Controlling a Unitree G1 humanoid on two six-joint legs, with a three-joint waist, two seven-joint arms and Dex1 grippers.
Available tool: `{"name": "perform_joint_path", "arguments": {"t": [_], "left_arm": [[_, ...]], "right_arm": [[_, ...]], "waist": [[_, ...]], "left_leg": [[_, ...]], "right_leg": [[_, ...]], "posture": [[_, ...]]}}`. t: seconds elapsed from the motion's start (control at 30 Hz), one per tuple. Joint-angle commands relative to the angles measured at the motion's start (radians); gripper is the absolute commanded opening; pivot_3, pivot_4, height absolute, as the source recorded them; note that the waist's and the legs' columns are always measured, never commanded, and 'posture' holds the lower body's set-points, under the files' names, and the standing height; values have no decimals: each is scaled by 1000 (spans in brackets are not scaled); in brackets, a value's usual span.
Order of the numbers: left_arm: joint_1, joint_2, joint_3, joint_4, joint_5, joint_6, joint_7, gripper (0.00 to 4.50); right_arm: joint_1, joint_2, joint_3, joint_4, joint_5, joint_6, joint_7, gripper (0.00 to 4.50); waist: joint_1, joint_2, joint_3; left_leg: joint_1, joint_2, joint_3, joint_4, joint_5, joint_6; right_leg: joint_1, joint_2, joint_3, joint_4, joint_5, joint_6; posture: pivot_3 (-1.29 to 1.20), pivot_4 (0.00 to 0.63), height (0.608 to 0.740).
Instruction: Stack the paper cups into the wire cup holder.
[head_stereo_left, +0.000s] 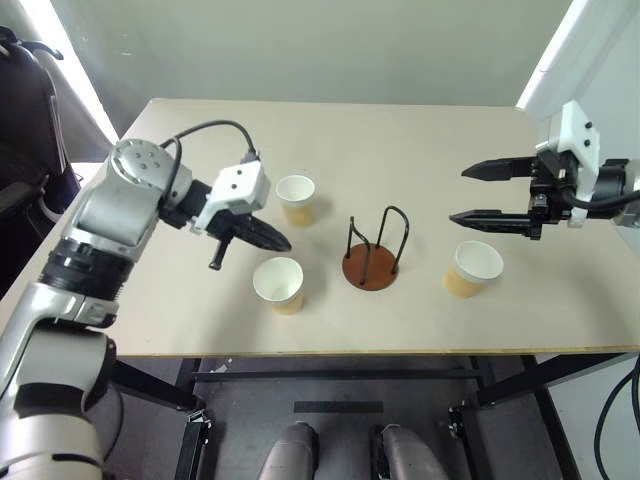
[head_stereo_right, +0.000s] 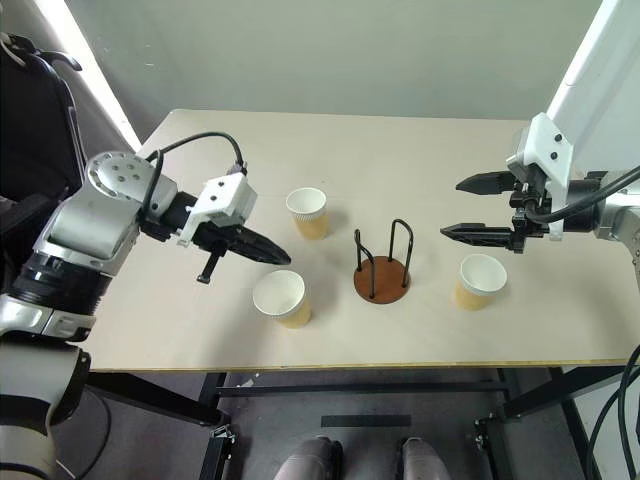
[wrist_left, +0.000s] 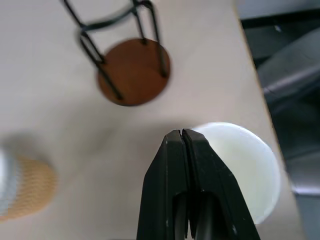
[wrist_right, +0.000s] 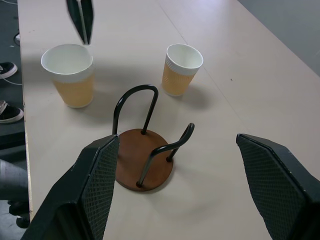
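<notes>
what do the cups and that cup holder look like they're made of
Cups: likely paper, matte, with white rims and insides and a textured tan wrap outside. Holder: the round base looks like reddish-brown wood or a painted disc, low sheen; its loops look like thin black metal wire, bent smoothly and slightly glossy.

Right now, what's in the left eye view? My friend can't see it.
Three paper cups stand apart on a table around an empty wire cup holder. The left tool, shut and holding nothing, hovers above the nearest cup; the right tool is open.
</notes>
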Motion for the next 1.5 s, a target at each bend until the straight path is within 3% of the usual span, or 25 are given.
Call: {"name": "perform_joint_path", "arguments": {"t": [0.03, 0.37, 0.43, 0.8, 1.0, 1.5], "left_arm": [[-48, 0, 41, 42, 17, -31, -36, 44], [-18, 15, 39, -3, -10, -4, -36, 44], [-13, 27, 36, -27, -20, -12, -36, 590], [29, 154, -81, -162, -78, -57, -36, 4486], [47, 190, -140, -234, -14, -197, -36, 4486], [24, 206, -225, -295, 49, -249, -36, 4486]], "right_arm": [[0, -10, -43, -29, 10, -1, -10, 3787], [7, -22, -48, -33, 12, -1, -5, 3787], [8, -23, -47, -32, 12, -2, -2, 3787], [18, -42, -50, -50, 27, -15, 43, 3787], [14, -62, -46, -38, 18, -20, 59, 3787], [-22, -101, -27, 3, 7, -19, 107, 3787]], "waist": [[0, 0, 0], [0, 0, 0], [0, 0, 0], [0, 0, 0], [0, 0, 0], [0, 0, 0]], "left_leg": [[0, 0, 0, 0, 0, 0], [0, 0, 0, 0, 0, 0], [0, 0, 0, 0, 0, 0], [0, 0, 0, 0, 0, 0], [0, 0, 0, 1, 0, 1], [0, 0, 0, 1, 0, 1]], "right_leg": [[0, 0, 0, 0, 0, 0], [0, 0, 0, -1, 0, 1], [0, 0, 0, -1, 0, 1], [0, 0, 0, 0, 0, 1], [0, 0, 0, 0, -2, -2], [0, 0, 0, 0, -4, -5]], "posture": [[0, 150, 740], [0, 150, 740], [0, 150, 740], [0, 150, 740], [0, 150, 740], [0, 150, 740]]}}
